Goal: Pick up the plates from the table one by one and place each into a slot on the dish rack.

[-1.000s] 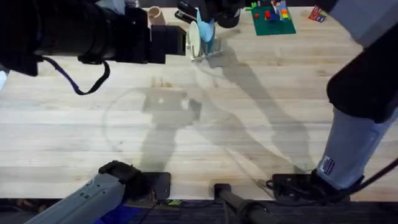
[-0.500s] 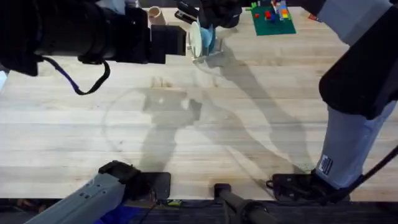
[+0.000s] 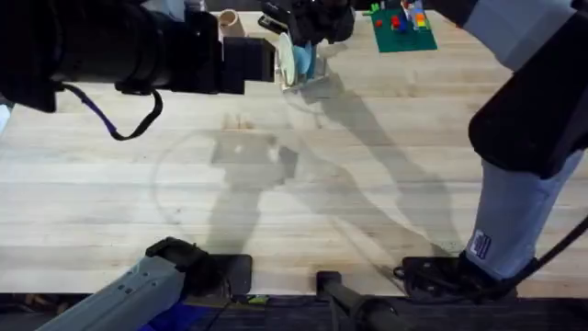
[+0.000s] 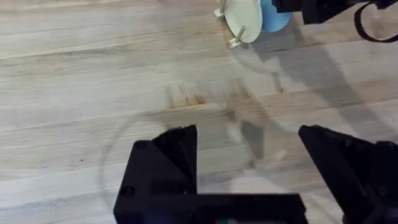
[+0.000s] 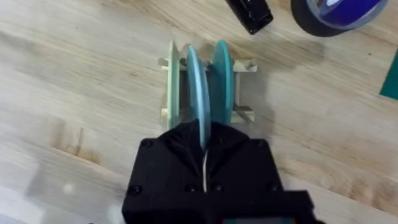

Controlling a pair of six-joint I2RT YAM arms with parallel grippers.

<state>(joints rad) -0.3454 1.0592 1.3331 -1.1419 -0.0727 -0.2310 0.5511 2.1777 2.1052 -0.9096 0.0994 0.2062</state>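
Note:
The dish rack [image 5: 244, 65] stands at the far middle of the table [image 3: 367, 184]. A cream plate [image 5: 171, 81] and a teal plate [image 5: 222, 71] stand upright in its slots. Between them sits the light blue plate [image 5: 196, 87], on edge, with my right gripper [image 5: 204, 142] shut on its rim from above. From overhead, the right gripper [image 3: 310, 20] hangs over the rack [image 3: 308, 83]. My left gripper [image 4: 247, 132] is open and holds nothing, hovering above bare table just left of the rack [image 4: 235, 42]; it looms large and dark in the overhead view [image 3: 250, 62].
A dark tape roll [image 5: 339, 11] and a black stapler lie just beyond the rack. A green baseplate with bricks [image 3: 402, 28] sits at the far right, and a tan cup [image 3: 228, 20] at the far left.
The right gripper has shifted slightly left and lower with the light blue plate, which now stands straighter between the other two. The left arm has not moved.

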